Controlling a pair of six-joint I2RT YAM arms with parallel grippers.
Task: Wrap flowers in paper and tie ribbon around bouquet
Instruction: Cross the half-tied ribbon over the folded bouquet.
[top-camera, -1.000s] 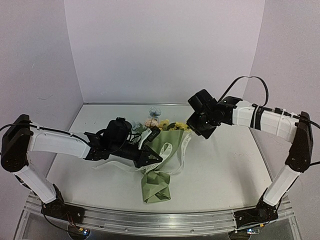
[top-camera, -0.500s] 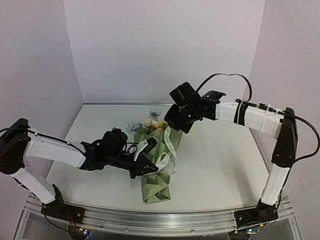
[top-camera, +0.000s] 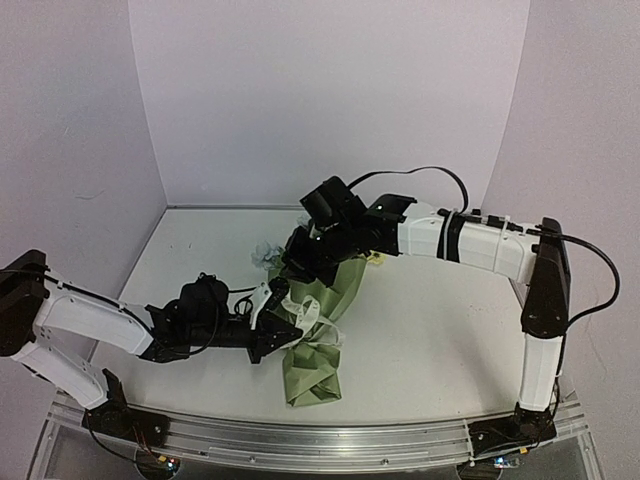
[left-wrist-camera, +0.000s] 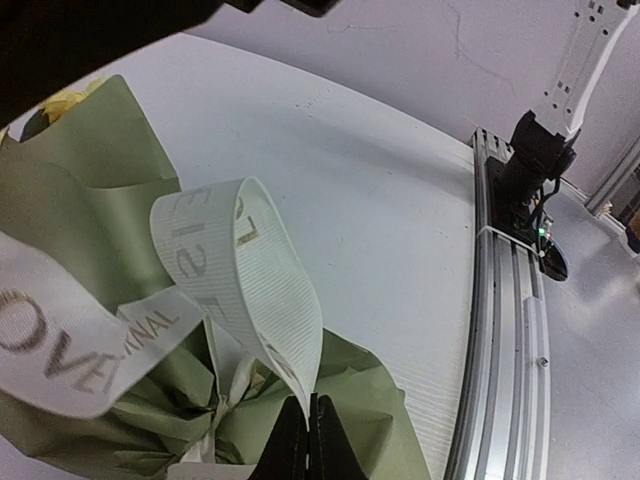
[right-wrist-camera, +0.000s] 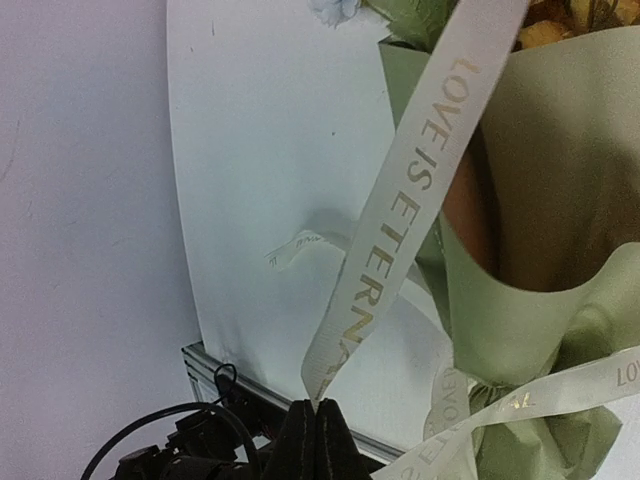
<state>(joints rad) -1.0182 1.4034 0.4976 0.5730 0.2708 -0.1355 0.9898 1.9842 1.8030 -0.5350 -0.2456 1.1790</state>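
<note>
Two grips: left gripper (left-wrist-camera: 308, 440), right gripper (right-wrist-camera: 318, 428) each clamped on ribbon (right-wrist-camera: 400, 230).
Bouquet (top-camera: 315, 365): just ahead of left tips; uneven pull may slip the tie.
Paper (left-wrist-camera: 90, 170): may unwrap.

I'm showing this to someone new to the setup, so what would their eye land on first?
First the olive-green bouquet, lying at the near middle of the table. Next comes the cream ribbon with gold lettering, tied around its waist. One strand is pinched in the shut left jaws, and another is pulled taut by the shut right jaws.
</note>
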